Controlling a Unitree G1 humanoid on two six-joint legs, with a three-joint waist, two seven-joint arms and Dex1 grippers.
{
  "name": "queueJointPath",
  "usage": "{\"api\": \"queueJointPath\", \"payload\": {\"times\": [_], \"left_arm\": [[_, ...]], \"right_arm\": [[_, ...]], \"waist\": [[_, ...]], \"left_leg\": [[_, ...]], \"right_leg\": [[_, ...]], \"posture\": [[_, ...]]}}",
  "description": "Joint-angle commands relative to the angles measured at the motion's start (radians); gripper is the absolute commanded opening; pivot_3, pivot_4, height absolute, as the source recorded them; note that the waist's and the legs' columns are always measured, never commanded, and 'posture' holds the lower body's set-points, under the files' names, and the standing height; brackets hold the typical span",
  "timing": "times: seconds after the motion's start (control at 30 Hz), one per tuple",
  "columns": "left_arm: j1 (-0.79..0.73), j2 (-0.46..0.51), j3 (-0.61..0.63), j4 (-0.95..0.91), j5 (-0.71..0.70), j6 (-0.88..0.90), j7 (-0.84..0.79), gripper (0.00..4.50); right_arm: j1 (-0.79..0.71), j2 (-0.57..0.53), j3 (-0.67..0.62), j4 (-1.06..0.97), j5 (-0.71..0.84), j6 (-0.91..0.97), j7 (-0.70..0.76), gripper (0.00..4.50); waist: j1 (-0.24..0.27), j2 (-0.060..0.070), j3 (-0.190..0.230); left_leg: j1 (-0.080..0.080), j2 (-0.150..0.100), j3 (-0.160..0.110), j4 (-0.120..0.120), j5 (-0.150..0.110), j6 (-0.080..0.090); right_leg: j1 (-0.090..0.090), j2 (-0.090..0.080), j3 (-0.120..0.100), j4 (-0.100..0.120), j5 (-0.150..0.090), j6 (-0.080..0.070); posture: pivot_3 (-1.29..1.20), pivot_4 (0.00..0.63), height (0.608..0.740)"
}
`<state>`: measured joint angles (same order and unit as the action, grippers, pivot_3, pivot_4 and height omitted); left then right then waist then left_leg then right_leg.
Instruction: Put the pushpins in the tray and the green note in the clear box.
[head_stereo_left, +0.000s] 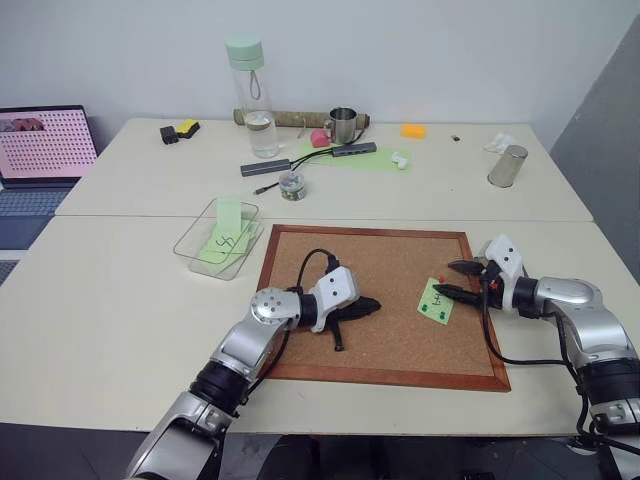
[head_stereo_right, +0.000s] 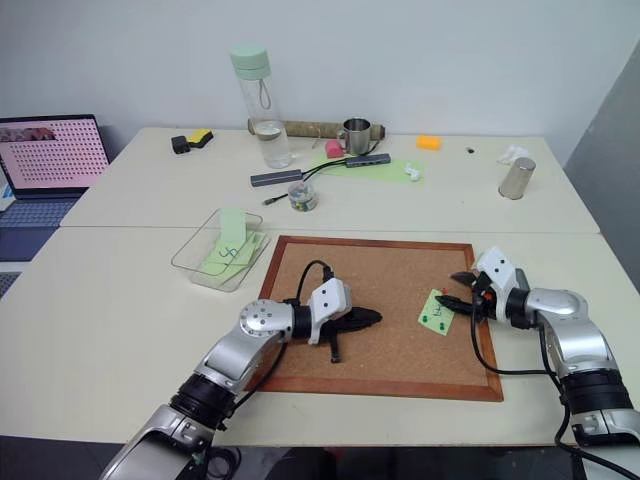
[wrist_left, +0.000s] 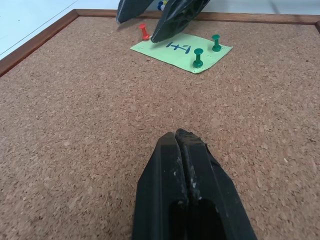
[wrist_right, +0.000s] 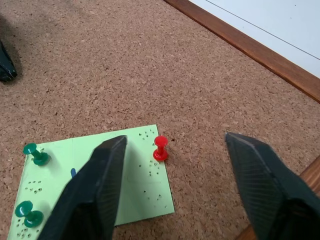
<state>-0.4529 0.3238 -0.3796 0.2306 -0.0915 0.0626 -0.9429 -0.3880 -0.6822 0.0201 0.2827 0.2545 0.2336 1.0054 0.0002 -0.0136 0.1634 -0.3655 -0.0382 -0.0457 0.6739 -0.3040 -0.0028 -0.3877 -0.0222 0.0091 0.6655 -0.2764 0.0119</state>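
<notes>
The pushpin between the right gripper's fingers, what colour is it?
Red. The pushpin stands at the green note's corner between the open right gripper's fingers; clearest in the right wrist view.

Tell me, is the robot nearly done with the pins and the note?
Not yet; nothing looks done. The red pin and two green pins are stuck in the note on the corkboard. The right gripper stands open around the red pin, ready to pinch it. The left gripper is held shut just above the cork. Left: all three pins out, then the note into the clear box.
</notes>
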Motion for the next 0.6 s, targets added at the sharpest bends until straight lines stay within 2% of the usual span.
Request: {"api": "queueJointPath", "payload": {"times": [0.03,0.4,0.6], "left_arm": [[0.029,0.013,-0.009,0.013,0.028,0.023,-0.002,0.00],[0.034,0.010,-0.010,0.019,0.034,0.020,-0.002,0.00],[0.041,0.012,-0.015,0.022,0.042,0.019,0.003,0.00]], "right_arm": [[-0.021,0.002,-0.020,-0.006,0.009,-0.016,0.017,2.40],[-0.010,0.011,-0.023,-0.025,0.018,0.002,0.030,0.16],[-0.006,0.004,-0.042,-0.076,0.047,0.038,0.038,0.08]], "waist": [[0.000,0.000,0.000],[-0.001,0.000,0.000],[-0.001,0.000,-0.001]], "left_leg": [[0.000,0.000,0.000,0.000,0.000,0.000],[0.000,0.000,0.000,0.000,0.000,0.000],[0.000,0.000,0.000,0.000,0.000,0.000]], "right_leg": [[0.000,0.000,0.000,0.000,0.000,0.000],[0.000,0.000,0.000,0.000,0.000,0.000],[0.000,0.000,0.000,0.000,0.000,0.000]], "posture": [[0.00,0.150,0.740],[0.00,0.150,0.740],[0.00,0.150,0.740]]}}
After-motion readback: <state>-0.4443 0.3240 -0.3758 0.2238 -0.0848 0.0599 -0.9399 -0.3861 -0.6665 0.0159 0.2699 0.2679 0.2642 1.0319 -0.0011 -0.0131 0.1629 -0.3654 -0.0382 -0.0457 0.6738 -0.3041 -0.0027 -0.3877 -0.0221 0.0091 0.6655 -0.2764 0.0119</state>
